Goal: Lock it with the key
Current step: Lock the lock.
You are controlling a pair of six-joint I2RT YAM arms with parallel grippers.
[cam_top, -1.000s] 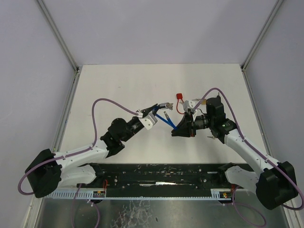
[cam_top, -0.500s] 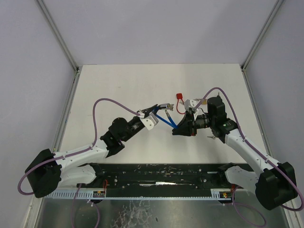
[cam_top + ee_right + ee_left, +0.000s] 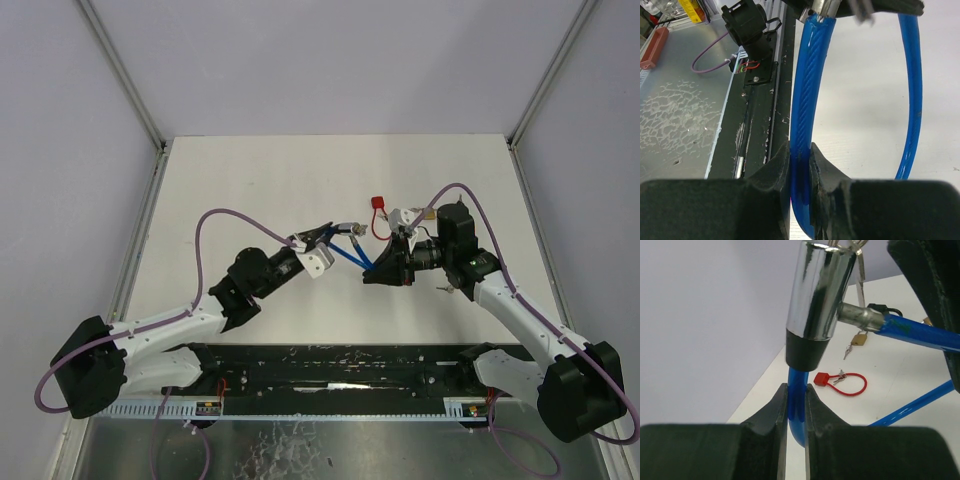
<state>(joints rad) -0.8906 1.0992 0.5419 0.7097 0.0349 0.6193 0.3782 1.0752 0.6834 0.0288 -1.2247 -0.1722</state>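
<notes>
The left gripper [image 3: 796, 399] is pinching the blue cable [image 3: 920, 335] tight, just under the shiny barrel [image 3: 817, 290]. The right gripper [image 3: 799, 156] is pinching the same cable further along its loop. Together they are holding the lock up off the table [image 3: 250, 190], between the two arms. Since a second ago the left arm is only nudging a tiny bit, and the right one is staying put. So I think the lock is just being lined up, and nobody is turning the key [image 3: 860, 275] yet; it seems to be held up by its blue cable. Behind, a red lock [image 3: 842, 383] and a small brass padlock [image 3: 858, 339] are lying on the table. No name or words are showing on the barrel. A yellow label [image 3: 690, 9] past the near rail is too blurry to read
</notes>
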